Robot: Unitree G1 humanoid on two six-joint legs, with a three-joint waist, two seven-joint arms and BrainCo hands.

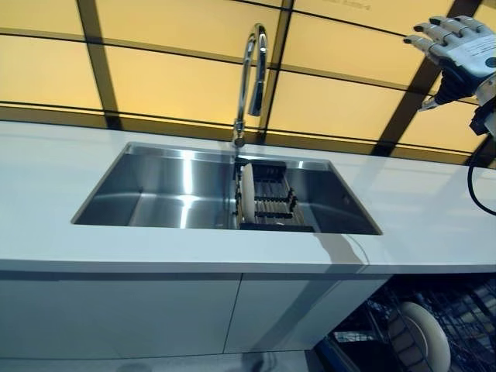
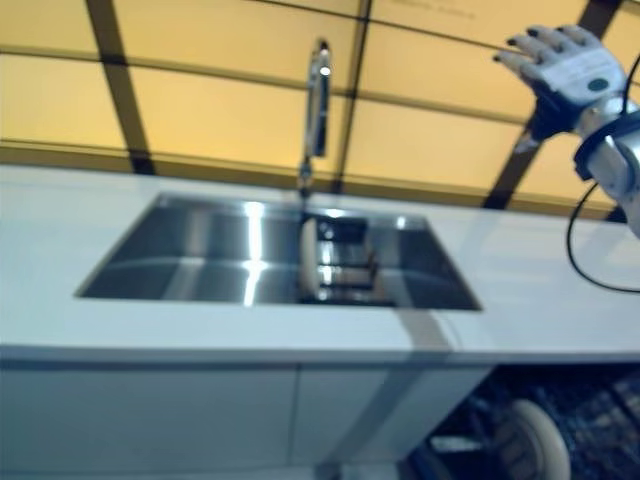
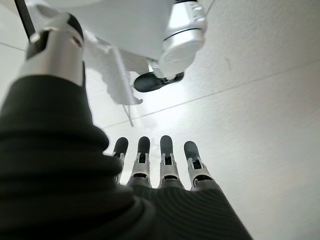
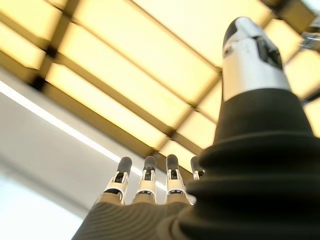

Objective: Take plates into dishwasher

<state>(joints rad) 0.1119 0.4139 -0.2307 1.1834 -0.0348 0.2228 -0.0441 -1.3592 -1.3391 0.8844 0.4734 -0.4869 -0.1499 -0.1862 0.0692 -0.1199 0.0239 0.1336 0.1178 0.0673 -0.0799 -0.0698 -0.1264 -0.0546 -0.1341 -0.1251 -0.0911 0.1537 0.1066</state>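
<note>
Before me, a white bench [image 1: 54, 178] with a steel sink [image 1: 155, 194] sunk into its middle. A chrome gooseneck tap [image 1: 252, 74] rises at the sink's far edge. In the sink's right part sits a dark slatted rack [image 1: 275, 203]. Behind the bench's far edge, a wall of amber panels [image 1: 170, 81] crossed by dark bars. Under the bench's near edge I see white cabinet doors [image 1: 116, 314], a seam between two of them. The left part of the basin shows bright reflections on bare steel.
</note>
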